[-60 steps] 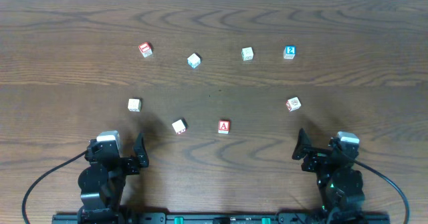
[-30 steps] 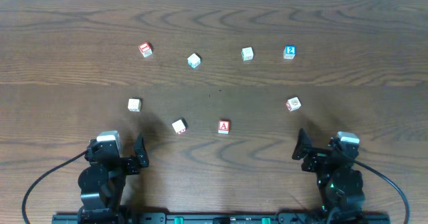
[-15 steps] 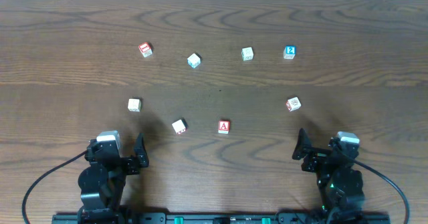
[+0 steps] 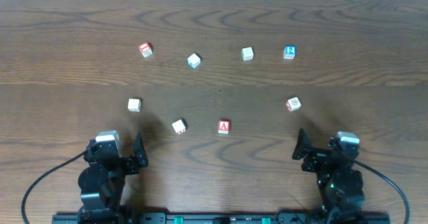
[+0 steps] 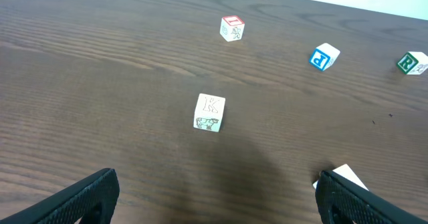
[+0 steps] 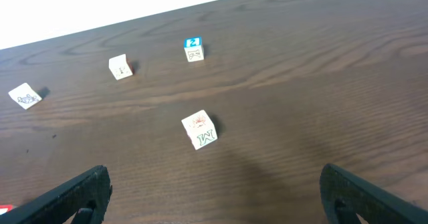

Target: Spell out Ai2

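A red A block (image 4: 224,126) lies at the front middle of the table. A blue 2 block (image 4: 289,51) lies at the back right and also shows in the right wrist view (image 6: 194,49). A red-framed block (image 4: 146,49) lies at the back left and also shows in the left wrist view (image 5: 232,28); I cannot read its letter. My left gripper (image 4: 139,152) is open and empty near the front edge, as the left wrist view (image 5: 214,200) shows. My right gripper (image 4: 301,147) is open and empty too, as the right wrist view (image 6: 214,197) shows.
Other blocks lie scattered about: a white K block (image 5: 210,112), a blue P block (image 5: 324,57), a green R block (image 5: 413,63), a white M block (image 6: 200,130), and a white block (image 4: 179,126) left of the A block.
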